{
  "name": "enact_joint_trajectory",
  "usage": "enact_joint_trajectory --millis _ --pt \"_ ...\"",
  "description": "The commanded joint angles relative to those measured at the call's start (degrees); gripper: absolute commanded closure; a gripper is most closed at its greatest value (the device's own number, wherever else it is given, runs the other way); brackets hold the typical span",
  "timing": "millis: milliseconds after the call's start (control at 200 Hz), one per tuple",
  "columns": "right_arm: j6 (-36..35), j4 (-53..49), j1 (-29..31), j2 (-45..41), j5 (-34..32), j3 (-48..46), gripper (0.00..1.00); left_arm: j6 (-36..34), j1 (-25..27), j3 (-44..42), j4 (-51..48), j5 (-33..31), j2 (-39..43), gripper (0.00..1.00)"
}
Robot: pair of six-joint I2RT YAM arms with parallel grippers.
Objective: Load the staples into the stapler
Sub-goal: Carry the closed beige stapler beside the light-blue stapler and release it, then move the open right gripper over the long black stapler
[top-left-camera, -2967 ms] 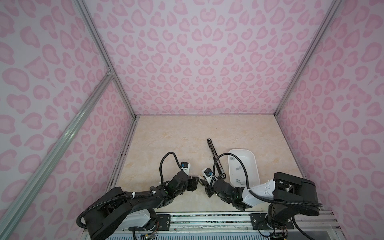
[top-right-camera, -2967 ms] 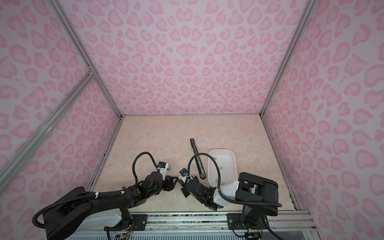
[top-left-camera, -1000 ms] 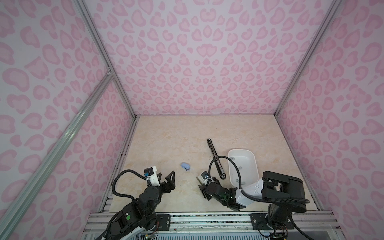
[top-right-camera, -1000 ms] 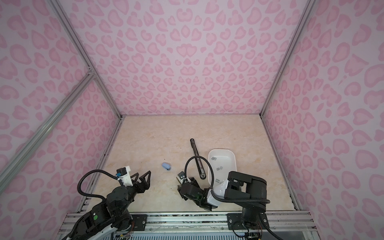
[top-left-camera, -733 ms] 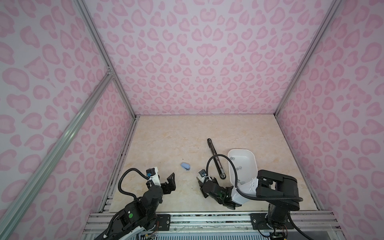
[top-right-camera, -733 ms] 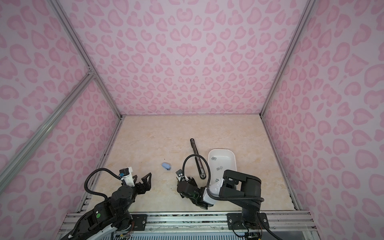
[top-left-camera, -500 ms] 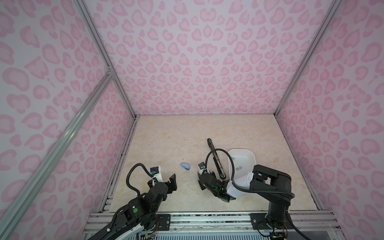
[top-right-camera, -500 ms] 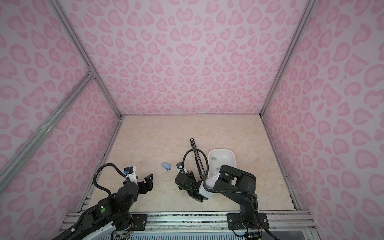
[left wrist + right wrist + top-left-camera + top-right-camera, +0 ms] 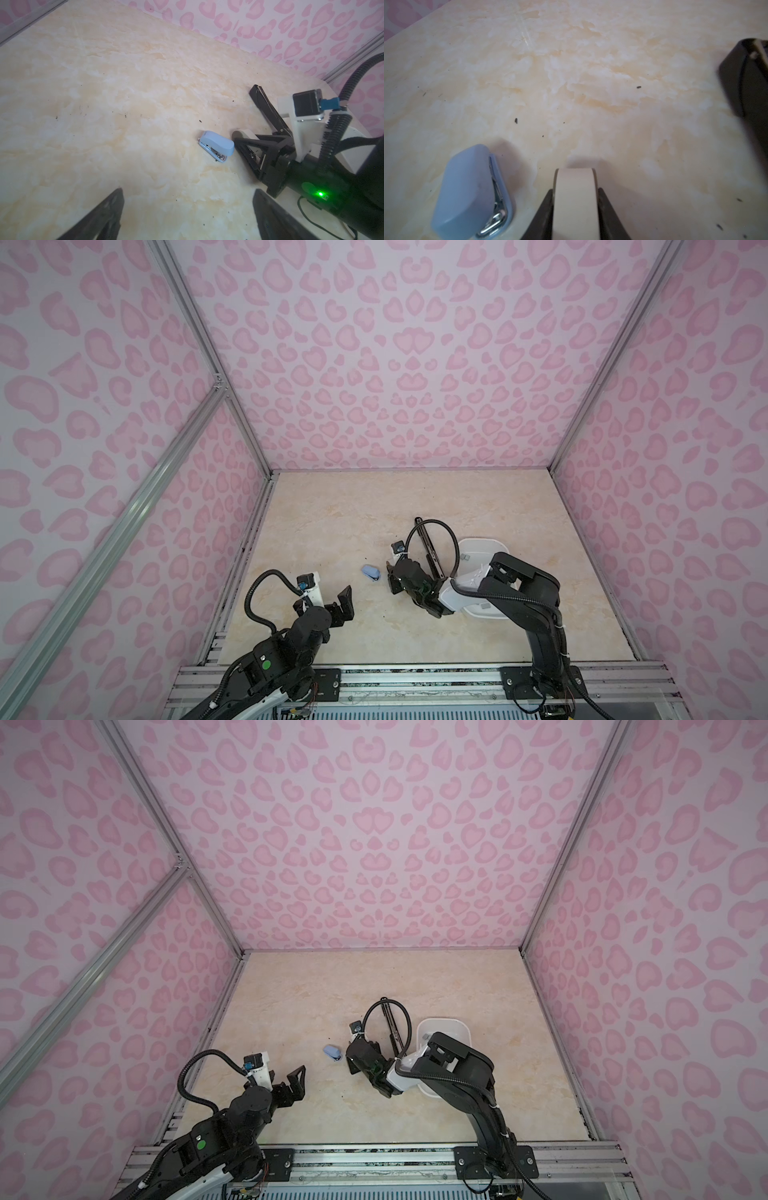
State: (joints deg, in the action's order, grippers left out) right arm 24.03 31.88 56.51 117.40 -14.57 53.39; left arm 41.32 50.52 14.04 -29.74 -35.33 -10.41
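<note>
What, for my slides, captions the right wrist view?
Right gripper grips a cream object beside the light-blue stapler.

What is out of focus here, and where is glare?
Left wrist view: the left gripper has blurred fingers, blue stapler sharp, a green light glares on the right arm. Right wrist view: black stapler at the edge blurred; white item in the right gripper soft. Both top views: even light, no glare.

Robot lab cell: 2 arms (image 9: pixel 291 639) (image 9: pixel 540 614) on aluminium rail (image 9: pixel 415 686), pink-blotched walls (image 9: pixel 395 364) (heart-like spots), marble-look tabletop (image 9: pixel 353 510).
</note>
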Motion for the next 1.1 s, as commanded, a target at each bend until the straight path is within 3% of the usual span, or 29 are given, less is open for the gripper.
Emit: enact_joint_trajectory --millis 0,250,455,860,1095 --pt "1.4 -9.7 -0.4 1.3 3.4 0.5 0.66 -0.2 0.0 -0.4 0.9 -0.5 1.2 0.02" --pt "0.0 -12.4 -0.4 -4.4 2.7 -0.6 0.46 -0.3 -0.1 -0.3 1.0 -0.7 0.9 0.01" --pt "-1.7 -15.5 0.3 -16.7 -1.0 -6.1 0.33 0.0 -0.1 -0.3 0.6 -0.4 1.0 0.01" --pt "2.0 -18.2 -0.1 -39.6 -10.5 -25.0 0.34 0.3 -0.1 -0.3 0.3 0.0 1.0 0.02" --pt "3.8 -20.3 -1.5 -43.0 -11.6 -29.3 0.33 0.2 -0.1 -0.3 0.3 0.2 0.9 0.01"
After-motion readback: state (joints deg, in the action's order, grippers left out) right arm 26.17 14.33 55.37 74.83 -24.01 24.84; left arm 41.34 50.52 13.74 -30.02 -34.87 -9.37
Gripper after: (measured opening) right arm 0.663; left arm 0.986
